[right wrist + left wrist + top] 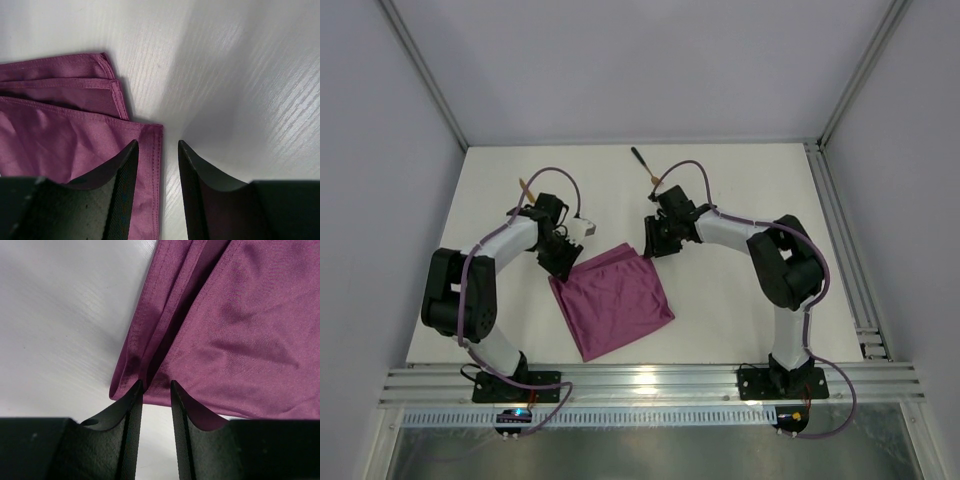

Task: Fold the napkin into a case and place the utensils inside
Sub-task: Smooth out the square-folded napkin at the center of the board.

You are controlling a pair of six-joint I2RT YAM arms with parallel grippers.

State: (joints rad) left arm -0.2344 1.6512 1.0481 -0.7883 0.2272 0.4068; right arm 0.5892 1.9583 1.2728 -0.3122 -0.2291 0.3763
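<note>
The magenta-purple napkin [613, 298] lies folded into layers on the white table between the arms. My left gripper [563, 268] is open at its far left corner. In the left wrist view the cloth's folded edge [235, 340] lies just past the tips of my gripper [156, 385]. My right gripper [653, 250] is open at the far right corner. In the right wrist view the hemmed corner [60, 125] lies between the tips of my gripper [157, 144]. One utensil [642, 160] with a black handle lies behind the right wrist. Another utensil [526, 187] shows a gold end behind the left wrist.
The white table [740, 300] is walled by grey panels at the back and sides. An aluminium rail [840, 230] runs along its right edge and another [640, 380] along the near edge by the arm bases.
</note>
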